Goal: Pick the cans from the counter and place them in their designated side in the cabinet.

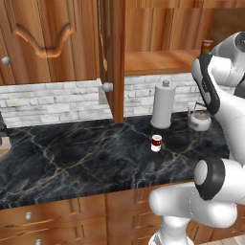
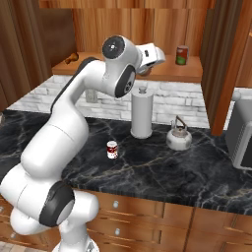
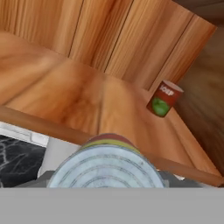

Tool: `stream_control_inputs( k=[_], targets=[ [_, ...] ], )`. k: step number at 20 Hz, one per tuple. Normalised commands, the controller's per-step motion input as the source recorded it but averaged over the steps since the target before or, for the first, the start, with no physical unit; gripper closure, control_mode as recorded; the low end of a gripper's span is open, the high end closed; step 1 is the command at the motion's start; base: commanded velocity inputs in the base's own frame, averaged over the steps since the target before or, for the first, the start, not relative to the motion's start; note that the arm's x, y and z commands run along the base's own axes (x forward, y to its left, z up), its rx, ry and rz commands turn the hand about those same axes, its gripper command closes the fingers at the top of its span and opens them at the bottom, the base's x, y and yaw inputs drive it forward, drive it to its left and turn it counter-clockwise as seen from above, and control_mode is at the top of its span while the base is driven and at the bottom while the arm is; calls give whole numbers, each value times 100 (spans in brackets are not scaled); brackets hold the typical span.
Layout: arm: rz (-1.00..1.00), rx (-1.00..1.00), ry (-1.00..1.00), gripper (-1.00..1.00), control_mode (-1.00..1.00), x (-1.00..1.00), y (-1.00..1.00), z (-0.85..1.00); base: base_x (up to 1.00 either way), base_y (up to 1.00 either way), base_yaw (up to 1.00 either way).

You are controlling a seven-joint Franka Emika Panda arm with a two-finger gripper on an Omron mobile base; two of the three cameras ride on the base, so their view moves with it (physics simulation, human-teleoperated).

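The can with a grey-green top, yellow middle and red base [image 3: 107,162] sits close under the hand camera, held between the fingers. My gripper [image 2: 153,55] is shut on it, raised at the front edge of the cabinet's plank shelf [image 2: 167,72] [image 3: 65,96]. Its fingertips are hidden by the can. The red-and-white labelled can [image 1: 156,142] [image 2: 112,149] stands upright on the black marble counter [image 1: 86,153] [image 2: 162,170], in front of the paper-towel roll. A red can with green on its label stands on the shelf's right side.
A tall white paper-towel roll [image 1: 162,105] [image 2: 141,113] and a silver kettle [image 1: 199,119] [image 2: 178,137] stand at the counter's back. The open cabinet door [image 1: 115,62] hangs left of the shelf. A grey appliance [image 2: 241,133] is at the far right. A small brown object [image 2: 72,58] lies on the shelf's left.
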Motion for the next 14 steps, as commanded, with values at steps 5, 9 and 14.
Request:
stream_control_inputs(
  k=[5,9,14],
  targets=[
    [0,0,1,100,-100,28,-17,-5,0,0,0],
    [0,0,2,100,-100,35,-19,-2,0,0,0],
    [0,0,4,100,-100,35,-21,0,0,0,0]
  ],
)
